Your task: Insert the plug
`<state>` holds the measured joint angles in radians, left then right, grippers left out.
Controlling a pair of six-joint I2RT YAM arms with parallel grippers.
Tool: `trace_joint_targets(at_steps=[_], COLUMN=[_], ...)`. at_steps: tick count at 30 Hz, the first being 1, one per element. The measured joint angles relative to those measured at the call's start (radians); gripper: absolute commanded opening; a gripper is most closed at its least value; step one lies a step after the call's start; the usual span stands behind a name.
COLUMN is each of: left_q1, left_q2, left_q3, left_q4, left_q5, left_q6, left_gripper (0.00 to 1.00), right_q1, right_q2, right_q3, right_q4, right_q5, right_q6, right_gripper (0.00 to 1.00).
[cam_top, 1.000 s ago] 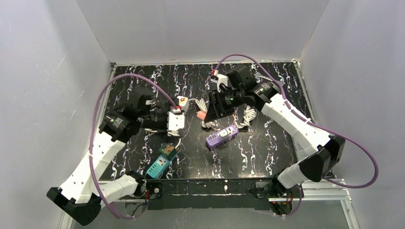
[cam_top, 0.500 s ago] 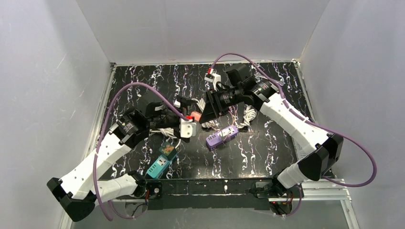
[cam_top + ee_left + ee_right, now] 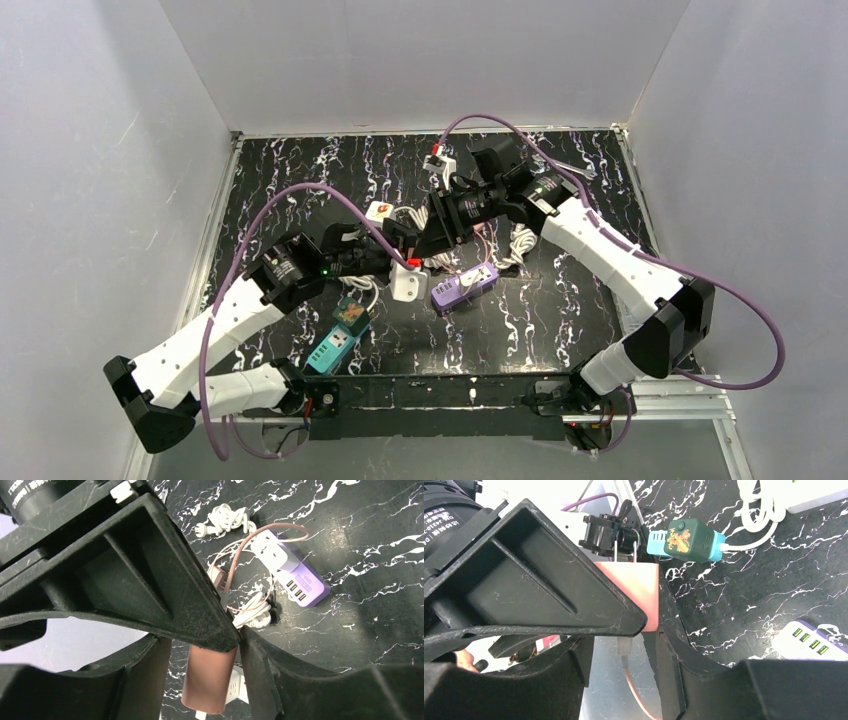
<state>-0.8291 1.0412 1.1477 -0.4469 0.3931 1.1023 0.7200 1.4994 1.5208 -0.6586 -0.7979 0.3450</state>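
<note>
Left pincer (image 3: 239, 636): reached in to the middle of the counter (image 3: 300, 170), fingers open on either side of the pink plug (image 3: 210, 680). From its wrist view the plug's body doesn't fill the gap between them, so it reads as not yet clamped.

Pink plug: off the counter, mid-air at the centre, held by the right pincer only. A thin pink cable (image 3: 235, 560) runs from it in a loop towards the purple power strip (image 3: 465, 284).

Right pincer (image 3: 651, 625): coming from the far right, tip to tip with the left one. Clamped on the pink plug. In its wrist view the two metal prongs (image 3: 624, 555) stick out past the fingers, clear of any socket.

Other things, left to right:
- Teal power strip (image 3: 332, 350) near the front edge, by the left arm, with a green cube adapter (image 3: 352, 315) at its far end. A printed picture is on the cube, a yellow cartoon character.
- Purple power strip flat on the counter just right of centre, near the two pincers. A white charger (image 3: 275, 555) is plugged into it, with a row of small ports beside that.
- White cord (image 3: 227, 520) bunched in a coil, beyond the purple strip.
- White power strip (image 3: 819, 495) just visible at the corner of the right wrist view.
</note>
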Motion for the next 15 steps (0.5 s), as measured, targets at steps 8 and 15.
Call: trace_joint_targets(at_steps=[8,15], left_q1=[-0.018,-0.022], left_q2=[-0.017,-0.064], left_q3=[-0.043,-0.075], left_q4=[0.006,0.021], left_q5=[-0.031,-0.031], left_q6=[0.011,0.023], left_gripper=[0.38,0.27], right_q1=[-0.005,0.001], right_q2=[-0.001,-0.018], right_q3=[-0.056,-0.079], right_q4=[0.069,0.111], right_q5=[-0.028,-0.043], right_q6=[0.018,0.032], right_gripper=[0.4,0.42])
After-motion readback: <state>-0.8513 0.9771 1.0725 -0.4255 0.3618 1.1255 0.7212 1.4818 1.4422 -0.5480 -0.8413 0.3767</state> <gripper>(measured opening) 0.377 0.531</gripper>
